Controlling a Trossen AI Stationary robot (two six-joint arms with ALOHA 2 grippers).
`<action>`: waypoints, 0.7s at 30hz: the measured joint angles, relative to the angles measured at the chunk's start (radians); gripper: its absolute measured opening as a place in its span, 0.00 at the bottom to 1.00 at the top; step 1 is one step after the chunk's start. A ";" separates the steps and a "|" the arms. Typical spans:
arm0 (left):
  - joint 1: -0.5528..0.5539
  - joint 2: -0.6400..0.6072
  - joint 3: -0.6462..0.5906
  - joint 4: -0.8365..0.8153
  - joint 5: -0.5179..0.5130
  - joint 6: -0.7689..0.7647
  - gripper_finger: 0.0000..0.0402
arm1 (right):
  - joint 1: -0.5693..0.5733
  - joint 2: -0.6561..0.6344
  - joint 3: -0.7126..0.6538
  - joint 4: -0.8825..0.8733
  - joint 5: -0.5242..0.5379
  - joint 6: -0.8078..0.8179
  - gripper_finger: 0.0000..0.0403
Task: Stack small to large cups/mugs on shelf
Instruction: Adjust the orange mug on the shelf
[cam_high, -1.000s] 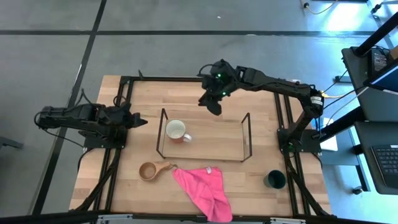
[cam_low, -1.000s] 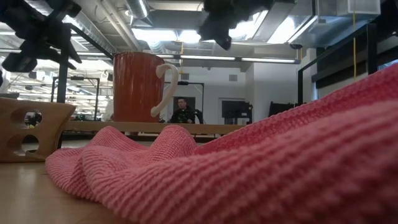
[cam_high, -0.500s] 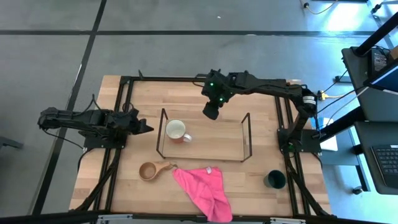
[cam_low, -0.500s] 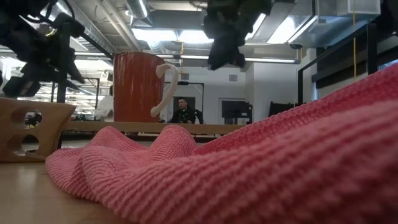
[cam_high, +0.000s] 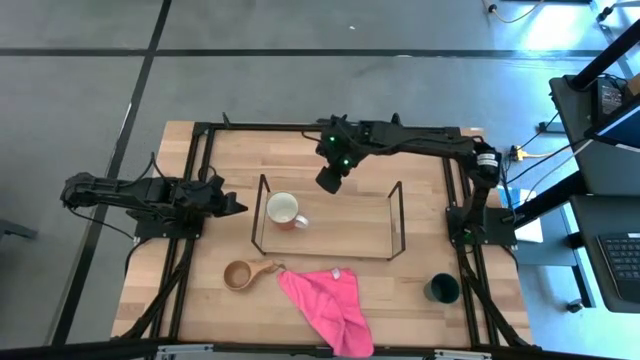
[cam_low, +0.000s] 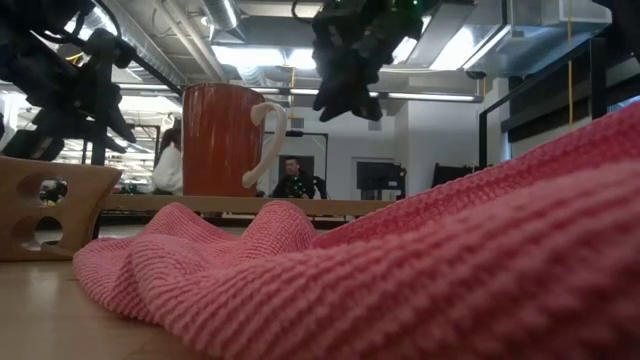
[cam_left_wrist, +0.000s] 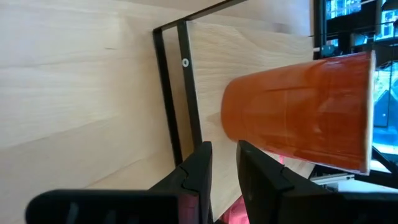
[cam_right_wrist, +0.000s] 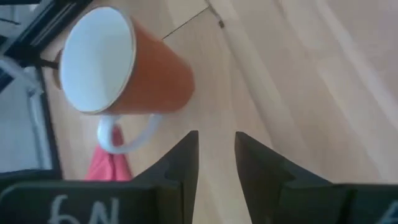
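Observation:
The reddish mug with a white inside stands upright on its base inside the black rod shelf, near its left end. The tan wooden cup stands on the table in front of the shelf. The dark green cup stands at the near right. My left gripper is part open, level, just left of the shelf, pointing at the mug's side. My right gripper is part open above the shelf's far edge, to the right of the mug and behind it.
A pink cloth lies crumpled on the near part of the table beside the wooden cup and fills the front of the low view. The large black frame edges the table. People show in the room behind.
My right gripper has gone mostly straight down, toward the mug. My left gripper has gone toward the table's right edge, closer to the shelf's left end, and lower. The mug and the cups have kept still.

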 joint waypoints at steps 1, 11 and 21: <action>0.000 0.000 0.000 0.007 0.000 0.004 0.17 | -0.001 0.005 0.000 0.018 -0.024 0.011 0.26; 0.004 0.015 -0.004 0.135 -0.007 0.052 0.17 | 0.000 0.050 0.000 0.114 -0.064 0.117 0.26; 0.004 0.084 -0.150 0.410 0.000 0.001 0.17 | 0.034 0.060 0.000 0.124 -0.006 0.192 0.26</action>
